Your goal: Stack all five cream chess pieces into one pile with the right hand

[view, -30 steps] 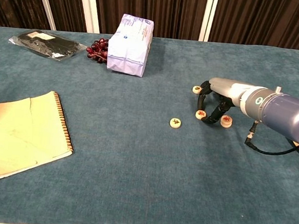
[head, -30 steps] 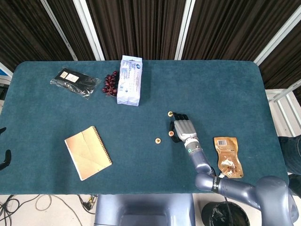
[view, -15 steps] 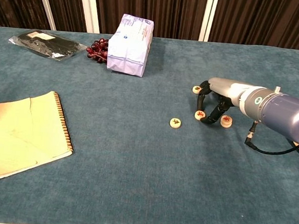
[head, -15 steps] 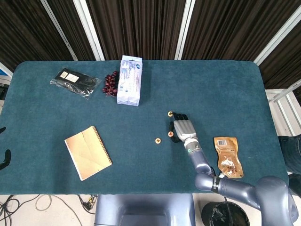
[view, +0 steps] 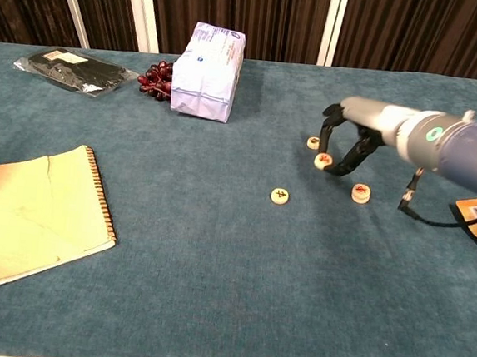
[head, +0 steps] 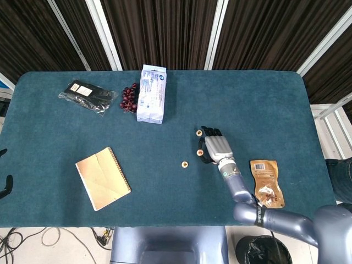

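My right hand [view: 352, 137] [head: 216, 147] hovers above the table and pinches one cream chess piece [view: 324, 160] [head: 200, 152] between its dark fingertips, clear of the cloth. Another cream piece [view: 313, 142] [head: 198, 132] lies just beyond it, close to the fingers. A third piece [view: 279, 196] [head: 185, 164] lies alone to the left, nearer the front. A thicker cream disc, perhaps a short stack [view: 360, 192], sits below the hand; in the head view the hand hides it. Dark curved shapes at the head view's left edge may be my left hand [head: 4, 186].
A white packet [view: 206, 72] and dark grapes [view: 153, 79] sit at the back, with a black pouch [view: 68, 70] at the far left. A yellow notebook [view: 39, 211] lies front left. A brown sachet [head: 266, 182] lies right of my forearm.
The right hand has lifted the pinched piece off the cloth and carried it up and toward the far piece. The other pieces have not moved.
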Robot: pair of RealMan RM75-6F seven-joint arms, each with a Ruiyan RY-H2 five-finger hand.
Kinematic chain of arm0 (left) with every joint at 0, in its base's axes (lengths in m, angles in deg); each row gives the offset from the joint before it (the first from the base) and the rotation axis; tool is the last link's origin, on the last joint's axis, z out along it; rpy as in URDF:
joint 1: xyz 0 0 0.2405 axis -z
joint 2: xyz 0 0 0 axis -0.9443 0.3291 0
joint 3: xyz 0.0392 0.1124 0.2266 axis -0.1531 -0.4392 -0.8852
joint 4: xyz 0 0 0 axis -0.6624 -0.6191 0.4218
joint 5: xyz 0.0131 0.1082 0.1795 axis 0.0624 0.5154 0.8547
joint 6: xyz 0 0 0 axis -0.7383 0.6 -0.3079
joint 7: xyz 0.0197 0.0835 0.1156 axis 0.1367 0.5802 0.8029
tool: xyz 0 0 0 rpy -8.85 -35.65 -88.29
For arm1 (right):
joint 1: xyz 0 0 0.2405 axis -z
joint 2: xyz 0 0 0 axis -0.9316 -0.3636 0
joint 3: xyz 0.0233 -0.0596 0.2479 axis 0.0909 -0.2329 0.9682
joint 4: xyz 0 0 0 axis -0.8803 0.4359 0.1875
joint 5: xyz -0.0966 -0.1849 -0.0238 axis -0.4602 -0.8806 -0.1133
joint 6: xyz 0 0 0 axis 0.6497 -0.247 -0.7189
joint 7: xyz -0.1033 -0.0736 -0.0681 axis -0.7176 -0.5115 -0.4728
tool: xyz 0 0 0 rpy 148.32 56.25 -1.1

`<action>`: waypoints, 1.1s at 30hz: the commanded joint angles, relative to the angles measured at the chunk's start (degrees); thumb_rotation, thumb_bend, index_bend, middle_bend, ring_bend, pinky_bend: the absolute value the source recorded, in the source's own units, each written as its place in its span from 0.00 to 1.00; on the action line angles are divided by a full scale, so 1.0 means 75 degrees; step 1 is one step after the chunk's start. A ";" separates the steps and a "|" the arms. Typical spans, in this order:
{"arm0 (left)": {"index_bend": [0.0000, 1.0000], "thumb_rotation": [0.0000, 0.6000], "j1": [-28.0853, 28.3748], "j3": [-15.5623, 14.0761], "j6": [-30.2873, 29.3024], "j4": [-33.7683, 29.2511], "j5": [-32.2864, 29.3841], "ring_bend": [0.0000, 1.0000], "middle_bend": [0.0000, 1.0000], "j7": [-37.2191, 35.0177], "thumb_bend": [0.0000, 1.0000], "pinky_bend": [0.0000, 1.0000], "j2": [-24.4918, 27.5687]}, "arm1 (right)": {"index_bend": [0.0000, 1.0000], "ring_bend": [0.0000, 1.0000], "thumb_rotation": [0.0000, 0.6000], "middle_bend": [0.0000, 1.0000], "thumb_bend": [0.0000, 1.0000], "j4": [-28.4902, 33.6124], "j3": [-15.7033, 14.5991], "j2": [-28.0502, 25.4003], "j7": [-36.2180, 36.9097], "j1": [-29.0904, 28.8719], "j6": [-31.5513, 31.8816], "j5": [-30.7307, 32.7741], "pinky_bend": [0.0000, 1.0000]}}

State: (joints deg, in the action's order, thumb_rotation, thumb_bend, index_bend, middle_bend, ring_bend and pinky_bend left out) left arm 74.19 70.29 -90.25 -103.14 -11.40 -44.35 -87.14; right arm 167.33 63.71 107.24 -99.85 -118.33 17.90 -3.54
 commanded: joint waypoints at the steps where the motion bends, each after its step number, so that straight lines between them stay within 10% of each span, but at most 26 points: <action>1: 0.15 1.00 -0.0004 -0.0005 -0.0012 -0.0006 0.0010 0.00 0.00 0.0018 0.48 0.00 -0.0004 | 0.55 0.00 1.00 0.00 0.41 0.0611 -0.0073 -0.0518 -0.0039 0.0199 0.0194 -0.0033 0.00; 33: 0.15 1.00 -0.0011 0.0012 -0.0023 -0.0015 -0.0015 0.00 0.00 0.0016 0.48 0.00 0.0004 | 0.55 0.00 1.00 0.00 0.41 0.0200 -0.0703 -0.0434 0.0168 0.0594 0.0083 -0.0109 0.00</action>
State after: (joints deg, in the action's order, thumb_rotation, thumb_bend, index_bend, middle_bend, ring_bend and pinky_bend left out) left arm 74.11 70.38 -90.42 -103.26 -11.51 -44.22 -87.11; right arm 168.86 58.46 103.95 -98.60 -113.88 18.56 -4.39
